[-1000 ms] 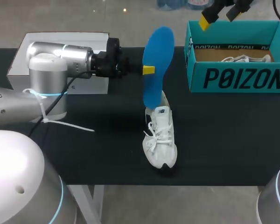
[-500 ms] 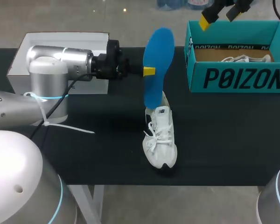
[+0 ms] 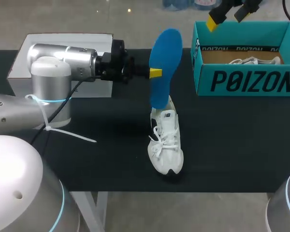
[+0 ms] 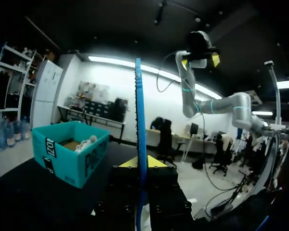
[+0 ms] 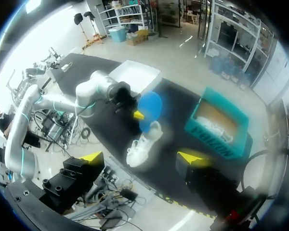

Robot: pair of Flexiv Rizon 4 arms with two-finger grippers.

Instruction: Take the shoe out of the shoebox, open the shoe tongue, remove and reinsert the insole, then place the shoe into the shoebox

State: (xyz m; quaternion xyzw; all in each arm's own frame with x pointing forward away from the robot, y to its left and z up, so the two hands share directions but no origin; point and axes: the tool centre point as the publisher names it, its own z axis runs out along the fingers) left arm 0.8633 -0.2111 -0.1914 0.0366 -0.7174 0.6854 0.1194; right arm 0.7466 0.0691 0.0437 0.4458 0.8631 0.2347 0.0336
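Head view: left gripper (image 3: 154, 73) clamped on the blue insole (image 3: 164, 58), one yellow tip flat against its face about mid-length. Insole stood on end, slightly tilted, lower end at the heel opening of the white shoe (image 3: 166, 142); cannot tell whether touching. Shoe on its sole on the black table (image 3: 232, 150), laced, toe toward the near edge, dark patch under the toe. Teal shoebox (image 3: 246, 82) open, well apart at the right rear, second shoe (image 3: 253, 61) lying inside. White box (image 3: 63, 41) behind the left arm. Right gripper (image 3: 227, 17) high above the shoebox's far left corner.

Left wrist view, adding the grip itself (not readable from above): insole (image 4: 140, 120) seen edge-on as a thin blue strip, pinched from both sides at the left gripper (image 4: 141, 162). Shoebox (image 4: 70, 154) ahead and to one side, second shoe (image 4: 86, 143) showing over its rim. Right gripper (image 4: 200, 60) aloft. Shoe on the table mostly out of sight here, a bit of white showing at the bottom edge.

Right wrist view, adding the layout from high up: right gripper (image 5: 142, 157) spread wide, nothing between the tips. Far beneath, shoe (image 5: 143, 144), insole (image 5: 149, 110) rising from its heel end, left gripper (image 5: 135, 114) beside it, shoebox (image 5: 216, 122) further off, white box (image 5: 135, 74) beyond the left arm.
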